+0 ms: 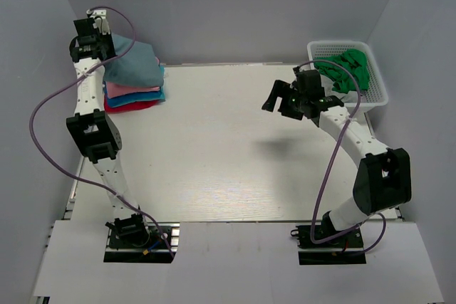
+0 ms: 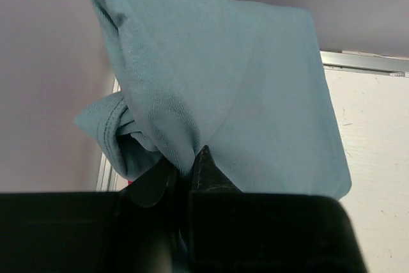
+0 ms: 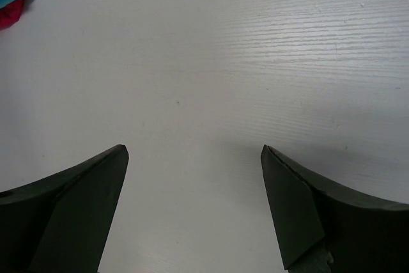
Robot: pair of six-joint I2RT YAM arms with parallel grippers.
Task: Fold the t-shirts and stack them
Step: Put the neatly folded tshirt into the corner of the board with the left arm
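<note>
At far left the left gripper [image 2: 192, 161] is clamped on a bunched edge of the slate shirt [image 2: 223, 87]. The shirt hangs folded over the stack [image 1: 134, 96] of pink, blue and red shirts in the table's far left corner. Its lower side seems to rest on the pile, though I cannot tell how squarely. I judge the step to be placing this shirt on top. The next move calls for lowering it flat, in line with the layers beneath, then letting go without dragging the cloth askew. Over the middle-right of the table the right gripper [image 3: 195, 151] hovers with its jaws wide apart, holding nothing. At far right a white basket [image 1: 382, 89] holds green cloth [image 1: 345, 69], likely more to fold. The table [image 1: 214, 161] is pale, wood-grained and matt, and plain grey walls [image 1: 214, 5] close it in on three sides.
</note>
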